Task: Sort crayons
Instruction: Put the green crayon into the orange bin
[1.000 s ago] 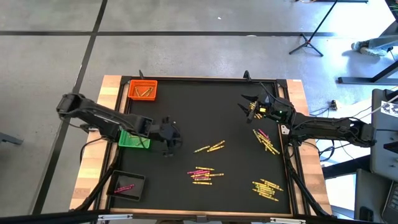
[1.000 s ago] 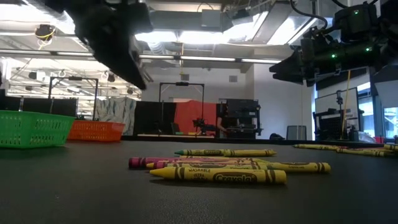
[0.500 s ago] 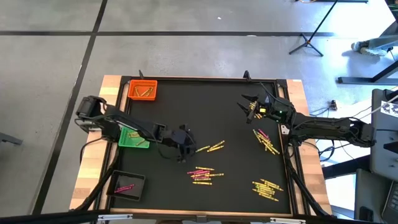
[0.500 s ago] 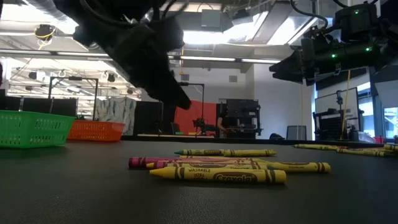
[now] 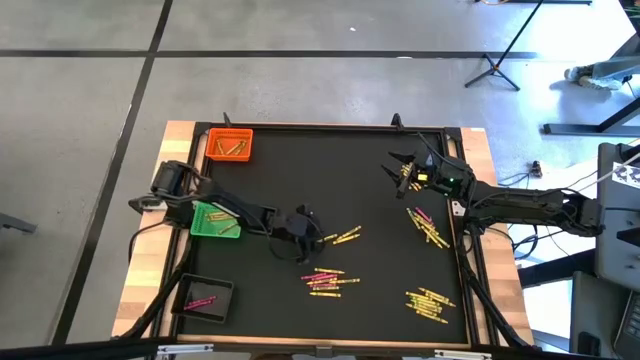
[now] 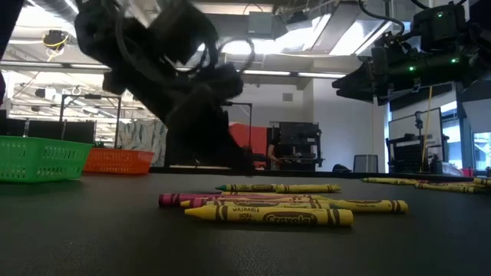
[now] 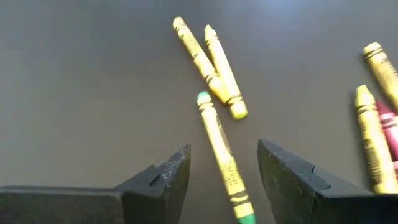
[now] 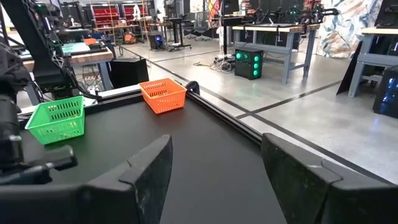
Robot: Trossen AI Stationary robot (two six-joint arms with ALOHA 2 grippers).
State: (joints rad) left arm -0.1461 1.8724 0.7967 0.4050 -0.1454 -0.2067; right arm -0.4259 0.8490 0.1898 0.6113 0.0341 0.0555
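Fingers of your left gripper (image 7: 224, 180) stand wide, straddling a green-tipped yellow crayon (image 7: 222, 149) lying on the black mat (image 7: 81, 93). Lower straight, centre it, and close without nudging the yellow pair (image 7: 208, 62) just beyond.

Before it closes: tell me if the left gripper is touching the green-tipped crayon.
Apart. The left wrist view shows the green-tipped crayon between the left gripper's open fingers, with dark mat visible either side.
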